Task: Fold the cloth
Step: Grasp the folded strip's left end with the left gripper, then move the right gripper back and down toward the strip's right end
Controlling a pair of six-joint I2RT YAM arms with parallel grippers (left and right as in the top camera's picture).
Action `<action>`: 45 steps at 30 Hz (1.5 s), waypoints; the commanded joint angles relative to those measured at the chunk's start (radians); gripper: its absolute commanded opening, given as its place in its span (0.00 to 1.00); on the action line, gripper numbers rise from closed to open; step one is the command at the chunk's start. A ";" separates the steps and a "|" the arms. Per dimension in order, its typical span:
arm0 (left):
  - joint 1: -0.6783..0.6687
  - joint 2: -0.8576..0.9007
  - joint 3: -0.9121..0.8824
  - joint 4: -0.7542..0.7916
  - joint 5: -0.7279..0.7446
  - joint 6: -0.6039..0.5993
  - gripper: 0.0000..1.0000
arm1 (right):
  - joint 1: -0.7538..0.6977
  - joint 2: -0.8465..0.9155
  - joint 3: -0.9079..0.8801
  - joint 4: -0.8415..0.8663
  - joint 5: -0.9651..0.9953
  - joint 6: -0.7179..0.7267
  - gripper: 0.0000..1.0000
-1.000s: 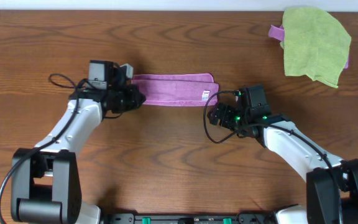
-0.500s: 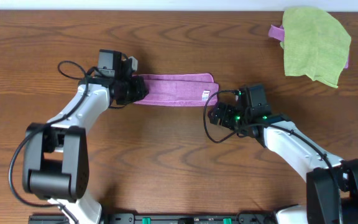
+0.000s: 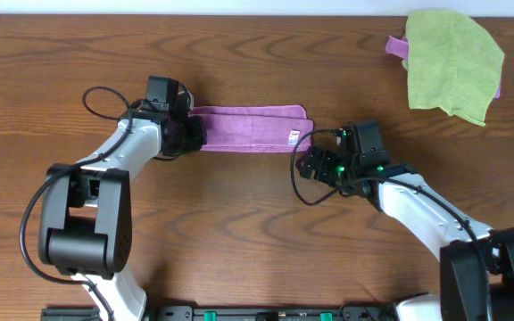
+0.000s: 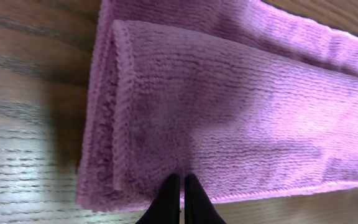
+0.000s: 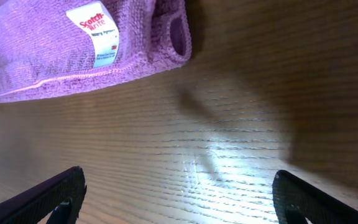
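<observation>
My left claw [image 3: 192, 134] is pressed together. On its wrist camera the two dark fingertips [image 4: 168, 199] sit side by side with barely a slit between them, right at the near hem of the purple cloth [image 4: 229, 112]. I cannot tell whether any fabric is caught between them. My right claw [image 3: 309, 164] stands wide apart, with one finger [image 5: 55, 196] in each bottom corner of its own view, over bare wood and touching nothing.

From overhead, the purple cloth is a long narrow band lying across the middle of the table [image 3: 239, 232]. The left claw is at its left end, and the right claw is just beside and below its right end.

The left wrist view shows me that the band is layered: at the left end, the top layer's folded edge lies just inside the edge of the layer beneath. Only the right wrist view lets me read the white label [image 5: 94, 35], Scotch-Brite, near the right end, where the cloth curls into a small open fold. Overhead, that label is only a pale fleck.

The overhead view alone shows a green cloth [image 3: 453, 62] crumpled at the far right, well apart from the arms, with another purple piece [image 3: 398, 45] poking out from under it.

The table is dark brown wood grain, with a patch of glare below the right claw. A pale strip [image 3: 239, 7] runs beyond the table's far edge.
</observation>
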 commanded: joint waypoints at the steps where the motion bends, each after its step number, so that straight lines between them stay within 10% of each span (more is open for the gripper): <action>1: -0.002 0.032 0.023 0.004 -0.031 0.020 0.06 | -0.006 0.002 -0.001 0.010 -0.039 0.010 0.96; 45: -0.034 0.097 0.023 0.044 -0.026 -0.018 0.06 | 0.010 0.265 -0.002 0.246 0.013 0.098 0.93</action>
